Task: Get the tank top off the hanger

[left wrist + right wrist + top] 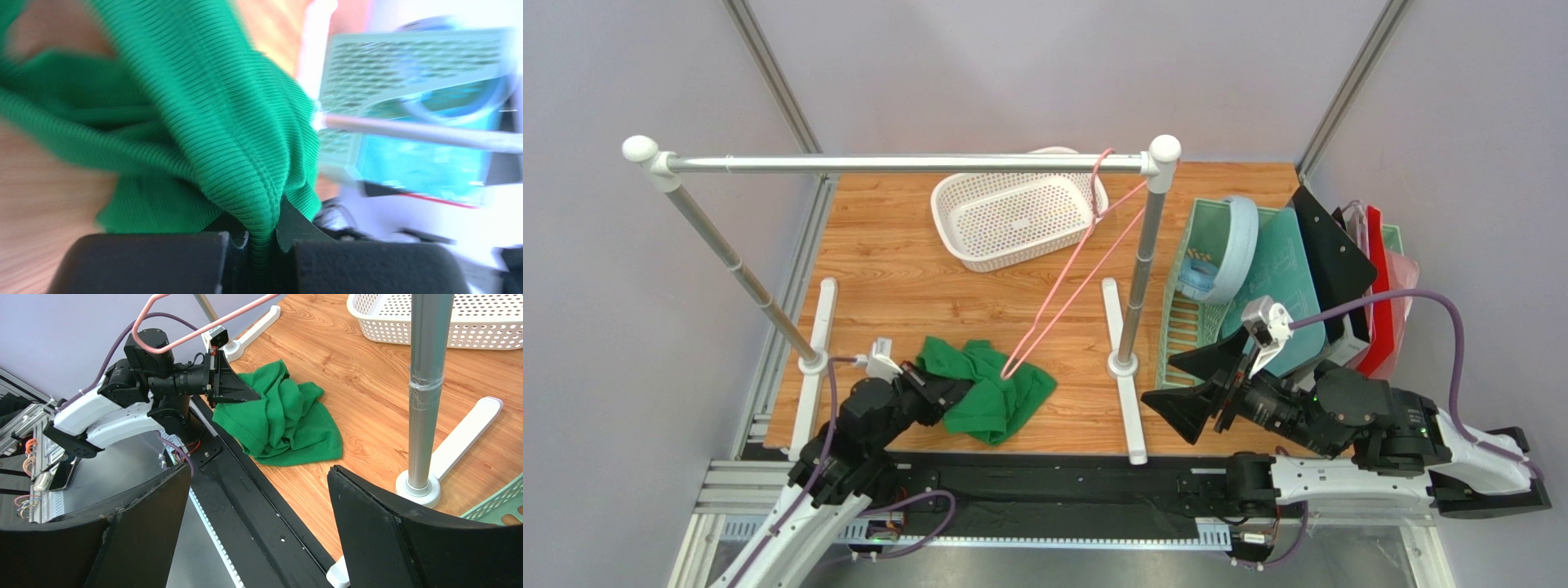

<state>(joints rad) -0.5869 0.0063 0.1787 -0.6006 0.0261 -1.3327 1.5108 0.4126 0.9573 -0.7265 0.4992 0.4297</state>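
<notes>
My desk (891, 257) is wood-topped, with a silver rail (891, 162) on two posts spanning it and a white basket (1014, 221) at the back. The green tank top (1001, 392) lies crumpled on the desk near the front edge, between the posts' feet. The pink hanger (1058, 298) hooks on the rail by the right post and slants down, its low corner over the cloth. I cannot tell whether it is threaded through or only resting there. My left hand (259, 244) pinches a ribbed fold of the tank top, which fills that blurred view. My right hand (258, 539) is spread, holding nothing, well apart from the cloth, and its view cuts off the hanger's top
</notes>
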